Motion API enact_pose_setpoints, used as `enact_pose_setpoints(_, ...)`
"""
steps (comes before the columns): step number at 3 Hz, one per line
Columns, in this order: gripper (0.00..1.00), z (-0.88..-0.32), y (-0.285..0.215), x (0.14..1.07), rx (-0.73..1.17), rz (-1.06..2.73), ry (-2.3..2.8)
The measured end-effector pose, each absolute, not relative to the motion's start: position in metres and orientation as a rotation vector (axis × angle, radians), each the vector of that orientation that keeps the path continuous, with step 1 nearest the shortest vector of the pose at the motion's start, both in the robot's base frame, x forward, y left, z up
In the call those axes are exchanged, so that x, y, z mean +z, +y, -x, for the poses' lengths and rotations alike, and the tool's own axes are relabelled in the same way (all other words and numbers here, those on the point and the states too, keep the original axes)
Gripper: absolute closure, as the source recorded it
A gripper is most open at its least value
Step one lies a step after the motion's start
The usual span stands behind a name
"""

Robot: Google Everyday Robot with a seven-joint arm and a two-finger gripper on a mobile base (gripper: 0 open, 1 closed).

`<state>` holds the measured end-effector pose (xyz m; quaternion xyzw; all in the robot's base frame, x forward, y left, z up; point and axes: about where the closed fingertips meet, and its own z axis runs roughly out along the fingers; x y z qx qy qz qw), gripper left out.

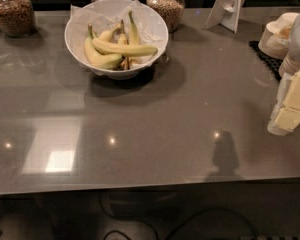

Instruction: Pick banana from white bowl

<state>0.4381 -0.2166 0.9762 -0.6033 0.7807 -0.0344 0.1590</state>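
Well apart from the white bowl (115,74), at the right edge of the camera view, hangs the gripper (290,115). It sits above the grey counter (160,134), lower in the view than the bowl and far off to its right. Only its pale yellow end and some white casing show, and I cannot tell whether the claw is spread or pressed together. Nothing is seen in its grasp.

The banana (125,49) lies inside the bowl on top of the other fruit, nearly level across the middle, its tapered tip pointing toward the bowl's right rim and so toward the gripper's side. A curved greenish banana (101,60) lies just below it against the bowl's near wall, and shorter ones (133,30) stand behind it on the crinkled paper (149,28).

Behind the bowl to its right stands a glass jar (166,5) of grain, and another jar (11,13) stands far to its left. Stacked beige bowls (276,36) sit well right of the bowl, beyond the gripper.
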Motion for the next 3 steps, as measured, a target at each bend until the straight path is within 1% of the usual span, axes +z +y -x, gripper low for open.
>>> enact_pose_setpoints(1,0.0,-0.44,-0.214,0.979,-0.098,1.714,2.218)
enact_pose_setpoints(2,0.0,-0.46,-0.192,0.985,-0.054,1.679,2.11)
enact_pose_setpoints(3,0.0,-0.51,-0.142,1.004,0.024,1.614,1.912)
